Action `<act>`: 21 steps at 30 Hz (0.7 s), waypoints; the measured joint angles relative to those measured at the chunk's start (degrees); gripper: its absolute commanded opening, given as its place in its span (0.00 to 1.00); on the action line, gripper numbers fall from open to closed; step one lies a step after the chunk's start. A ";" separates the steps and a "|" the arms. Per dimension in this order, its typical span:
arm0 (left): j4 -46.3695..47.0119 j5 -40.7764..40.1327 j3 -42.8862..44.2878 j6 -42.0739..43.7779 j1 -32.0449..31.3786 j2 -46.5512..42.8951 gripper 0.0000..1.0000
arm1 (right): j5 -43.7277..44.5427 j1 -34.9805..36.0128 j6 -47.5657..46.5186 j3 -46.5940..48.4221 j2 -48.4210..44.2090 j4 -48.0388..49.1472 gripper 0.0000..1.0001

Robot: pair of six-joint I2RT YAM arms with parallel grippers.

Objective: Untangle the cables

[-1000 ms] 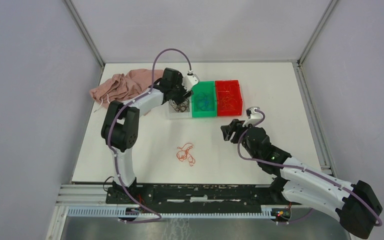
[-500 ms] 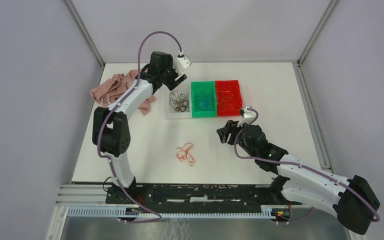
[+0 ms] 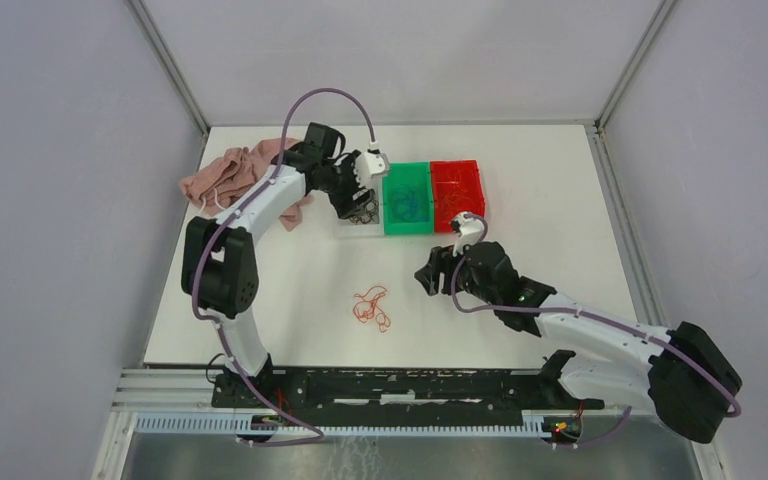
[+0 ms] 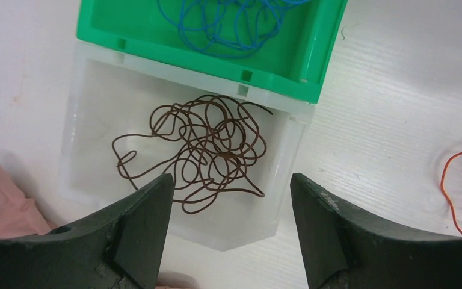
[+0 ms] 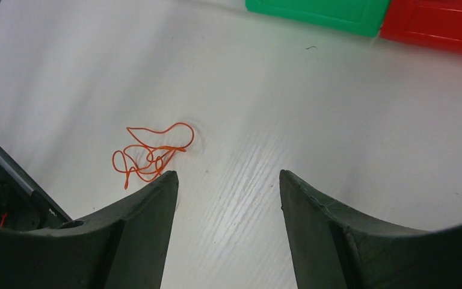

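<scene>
Cables around the green bin
Blue cable lies inside it. Brown cable is in the clear bin touching it, under the open left jaws. Orange cable lies on the bench well apart, by the open right jaws.

— How does the left arm stand?
— It reaches far forward with the elbow bent, and the left gripper points steeply down, jaws wide apart.
— And the right arm?
— It stretches low, forward and to the left; the right gripper tilts downward, jaws likewise spread
</scene>
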 measured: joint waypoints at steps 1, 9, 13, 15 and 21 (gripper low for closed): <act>0.81 -0.17 -0.92 0.00 -0.11 -0.07 0.78 | -0.74 0.02 -0.15 0.20 0.92 0.31 0.69; 17.38 -10.40 -11.08 -3.30 -0.22 -0.37 0.78 | -4.22 5.09 -2.49 4.37 11.98 2.86 0.71; 23.02 -14.38 -11.69 -4.35 -0.20 -0.24 0.80 | -4.57 9.53 -4.31 8.96 19.65 3.17 0.71; 24.26 -15.69 -12.02 -4.59 -0.04 -0.24 0.83 | -4.61 11.15 -5.09 10.84 22.88 3.34 0.71; 23.04 -15.80 -12.02 -7.45 1.09 -1.51 0.99 | -4.55 13.73 -7.41 15.06 30.91 3.80 0.63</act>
